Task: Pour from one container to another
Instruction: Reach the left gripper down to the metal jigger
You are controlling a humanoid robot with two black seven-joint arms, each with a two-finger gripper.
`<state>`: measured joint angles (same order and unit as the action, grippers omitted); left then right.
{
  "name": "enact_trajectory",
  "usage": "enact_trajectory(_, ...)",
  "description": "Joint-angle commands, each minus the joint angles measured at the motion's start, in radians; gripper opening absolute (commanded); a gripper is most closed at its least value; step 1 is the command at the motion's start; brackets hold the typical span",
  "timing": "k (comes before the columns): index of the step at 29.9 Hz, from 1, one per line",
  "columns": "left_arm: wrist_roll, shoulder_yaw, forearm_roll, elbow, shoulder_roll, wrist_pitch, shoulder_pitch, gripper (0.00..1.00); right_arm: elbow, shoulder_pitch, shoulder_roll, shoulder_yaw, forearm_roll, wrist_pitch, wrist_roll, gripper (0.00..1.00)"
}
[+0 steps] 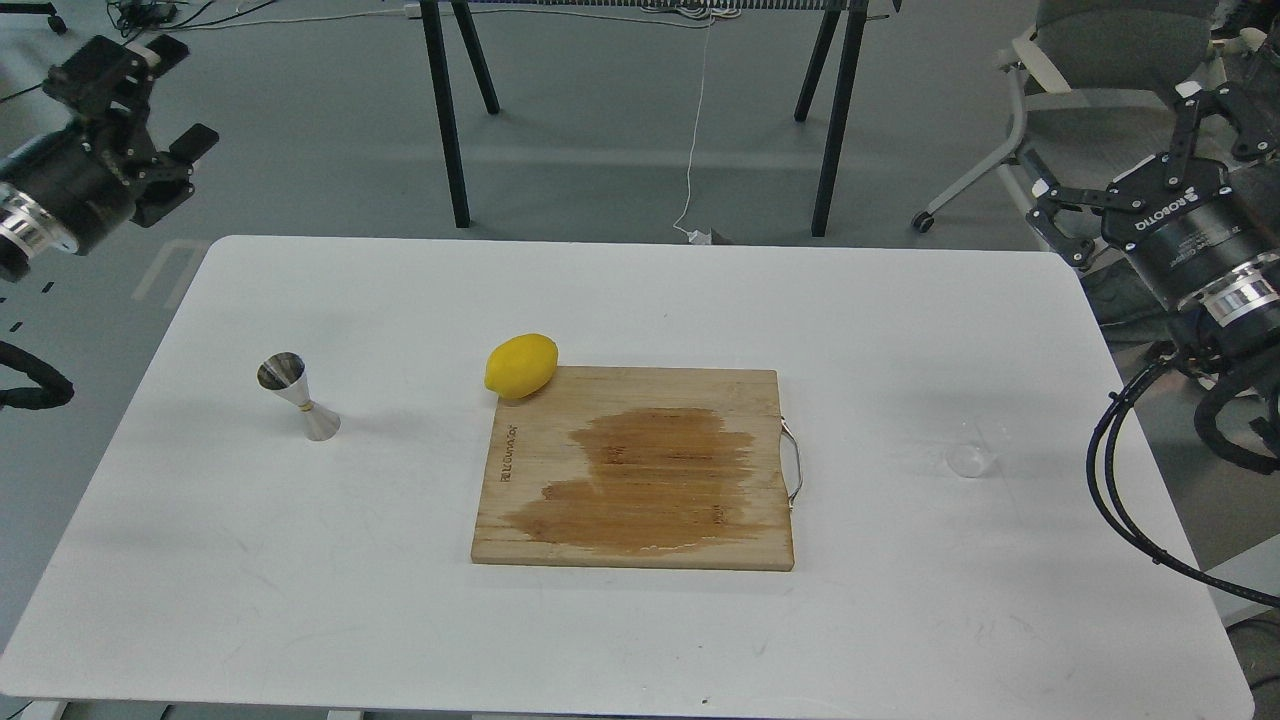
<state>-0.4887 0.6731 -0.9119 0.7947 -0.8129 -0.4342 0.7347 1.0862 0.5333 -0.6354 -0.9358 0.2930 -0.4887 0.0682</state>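
A small clear cup [973,449] stands upright on the white table [640,640] near its right side. A shiny steel hourglass jigger [297,396] stands upright at the table's left. My right gripper [1140,160] hangs open above the table's far right corner, well up and back from the cup, holding nothing. My left gripper [135,95] is raised off the table's far left corner, fingers spread and empty, far from the jigger.
A wooden cutting board [640,470] with a dark wet patch and a metal handle lies mid-table. A lemon [520,366] rests at its far left corner. Black table legs and a wheeled chair [1090,60] stand behind the table.
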Motion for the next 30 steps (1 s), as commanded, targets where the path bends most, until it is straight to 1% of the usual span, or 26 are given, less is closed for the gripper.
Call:
enact_trajectory(1, 0.000, -0.018, -0.256, 0.202, -0.061, 0.277, -0.055, 1.00, -0.002, -0.006, 0.000, 0.000, 0.000, 0.000, 0.001, 0.99)
enact_trajectory(3, 0.000, -0.023, -0.358, 0.277, -0.095, 0.482, -0.132, 1.00, -0.003, -0.006, -0.001, 0.000, 0.000, 0.000, 0.001, 0.99)
enact_trajectory(4, 0.000, -0.023, -0.424, 0.314, -0.112, 0.602, -0.170, 1.00, -0.005, -0.006, -0.004, 0.000, 0.000, 0.000, 0.001, 0.99)
enact_trajectory(5, 0.000, -0.023, -0.474, 0.334, -0.127, 0.699, -0.201, 1.00, -0.006, -0.009, -0.006, -0.001, 0.000, 0.000, 0.001, 0.99)
enact_trajectory(7, 0.000, -0.023, -0.585, 0.356, -0.152, 0.918, -0.286, 1.00, -0.006, -0.013, -0.009, -0.001, 0.000, 0.000, 0.002, 0.99)
enact_trajectory(12, 0.000, -0.021, -0.640, 0.377, -0.184, 0.923, -0.530, 1.00, -0.006, -0.039, -0.009, -0.006, 0.000, 0.000, 0.002, 0.99)
enact_trajectory(15, 0.000, -0.021, -0.640, 0.376, -0.175, 0.923, -0.635, 1.00, -0.006, -0.052, -0.009, -0.006, 0.000, 0.000, 0.002, 0.99)
enact_trajectory(18, 0.000, -0.020, -0.644, 0.353, -0.154, 0.923, -0.710, 1.00, -0.008, -0.056, -0.007, -0.008, 0.000, 0.000, 0.004, 0.99)
enact_trajectory(24, 0.000, -0.024, -0.648, 0.247, -0.052, 0.923, -0.741, 1.00, -0.006, -0.062, -0.004, -0.008, 0.000, 0.000, 0.004, 0.99)
enact_trajectory(28, 0.000, -0.026, -0.648, 0.158, 0.026, 0.923, -0.727, 1.00, -0.008, -0.062, -0.004, -0.008, 0.000, 0.000, 0.004, 0.99)
enact_trajectory(30, 0.000, -0.026, -0.650, 0.117, 0.066, 0.923, -0.701, 1.00, -0.006, -0.062, -0.006, -0.008, 0.000, 0.000, 0.004, 0.99)
